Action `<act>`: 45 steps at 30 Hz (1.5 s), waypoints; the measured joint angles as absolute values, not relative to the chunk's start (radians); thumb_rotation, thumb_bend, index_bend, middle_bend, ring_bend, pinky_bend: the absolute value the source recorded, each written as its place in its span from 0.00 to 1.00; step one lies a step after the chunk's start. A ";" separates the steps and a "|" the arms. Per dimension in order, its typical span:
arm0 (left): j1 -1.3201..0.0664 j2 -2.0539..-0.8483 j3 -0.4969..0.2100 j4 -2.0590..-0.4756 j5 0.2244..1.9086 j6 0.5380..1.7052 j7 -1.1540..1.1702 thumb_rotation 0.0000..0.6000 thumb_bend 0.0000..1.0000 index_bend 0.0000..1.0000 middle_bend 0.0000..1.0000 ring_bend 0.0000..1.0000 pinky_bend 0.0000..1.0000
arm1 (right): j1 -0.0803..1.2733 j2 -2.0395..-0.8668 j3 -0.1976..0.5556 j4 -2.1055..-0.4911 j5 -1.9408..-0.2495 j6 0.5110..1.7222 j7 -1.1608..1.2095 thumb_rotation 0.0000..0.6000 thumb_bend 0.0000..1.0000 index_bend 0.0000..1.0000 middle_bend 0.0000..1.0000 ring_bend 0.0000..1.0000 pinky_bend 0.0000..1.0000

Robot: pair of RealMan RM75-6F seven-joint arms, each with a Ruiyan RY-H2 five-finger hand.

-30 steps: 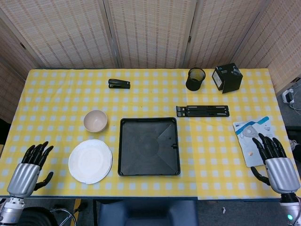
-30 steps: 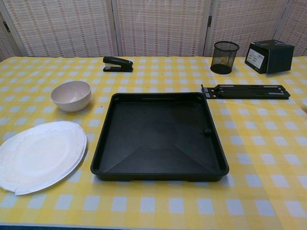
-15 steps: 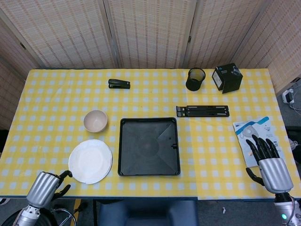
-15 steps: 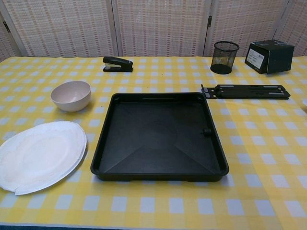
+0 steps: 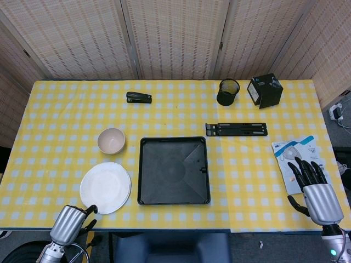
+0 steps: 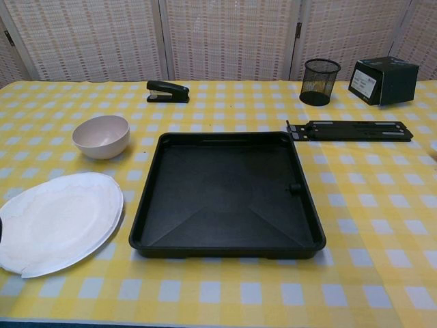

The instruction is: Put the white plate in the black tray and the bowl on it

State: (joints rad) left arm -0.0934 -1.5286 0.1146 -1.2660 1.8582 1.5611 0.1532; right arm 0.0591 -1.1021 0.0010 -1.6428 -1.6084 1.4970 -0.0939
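Checked tablecloth bears white plate (image 5: pixel 105 187) (flat), just beyond left hand's fingers (image 5: pixel 88 210).

head view: high, looking steeply down on whole table (image 5: pixel 66 115) | chest view: low, close, facing forward (shared: black tray (image 5: pixel 173 170) (image 6: pixel 227 193))

On the yellow-checked table (image 5: pixel 66 115) sit white plate (image 5: pixel 105 187), bowl (image 5: pixel 111 140), black tray (image 5: pixel 174 170), stapler (image 5: pixel 139 97), mesh cup (image 5: pixel 228 92), black box (image 5: pixel 265 90), perhaps a folded stand (image 5: pixel 236 129).
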 measured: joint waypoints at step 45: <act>-0.154 -1.759 0.102 -0.968 1.764 1.500 0.093 1.00 0.25 0.52 1.00 1.00 1.00 | 0.068 -1.105 0.011 -1.639 -1.573 1.470 -0.107 1.00 0.31 0.00 0.00 0.00 0.00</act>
